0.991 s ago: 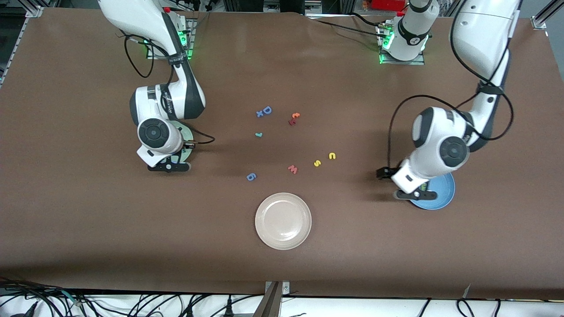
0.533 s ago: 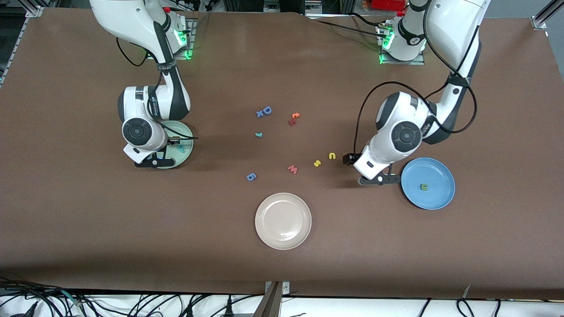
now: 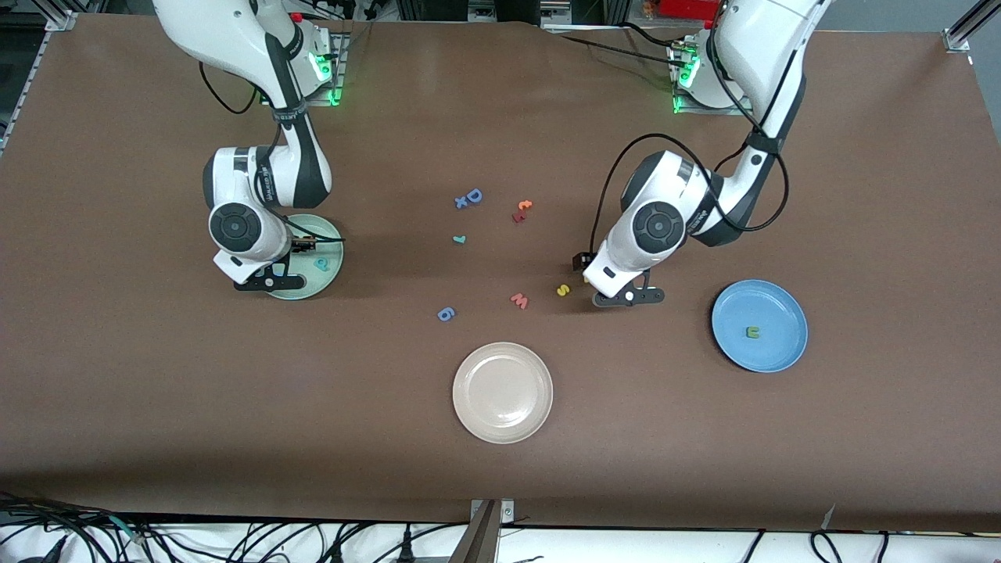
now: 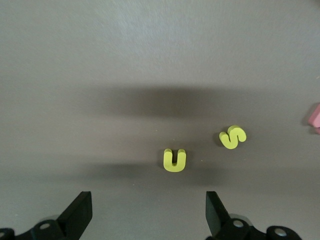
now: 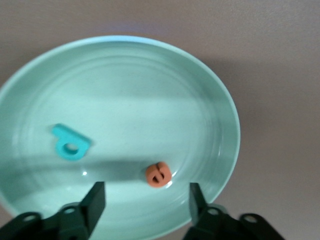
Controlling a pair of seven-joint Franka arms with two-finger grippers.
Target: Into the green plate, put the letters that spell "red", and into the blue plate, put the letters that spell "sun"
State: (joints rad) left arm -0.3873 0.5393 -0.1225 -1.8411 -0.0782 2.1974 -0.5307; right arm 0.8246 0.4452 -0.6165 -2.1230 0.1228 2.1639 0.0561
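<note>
Currently the green plate point(image 3: 332, 270) holds the teal "d" point(image 5: 70, 144) and orange "e" point(image 5: 158, 174) beneath the open right tool point(image 5: 145, 202); the blue plate point(image 3: 786, 309) holds the green "u" point(image 3: 752, 332). Over the yellow "n" point(image 4: 174, 159) on the table point(image 3: 156, 407), the left tool point(image 4: 149, 212) is open; a skewed descent could nudge the nearby "s" point(image 4: 232, 136). No brand markings are legible.

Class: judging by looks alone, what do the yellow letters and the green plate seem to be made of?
Yellow n and s: probably foam, matte, thick with soft rounded edges. Green plate: likely glazed ceramic or hard plastic, glossy, with faint ring marks and light reflections.
</note>
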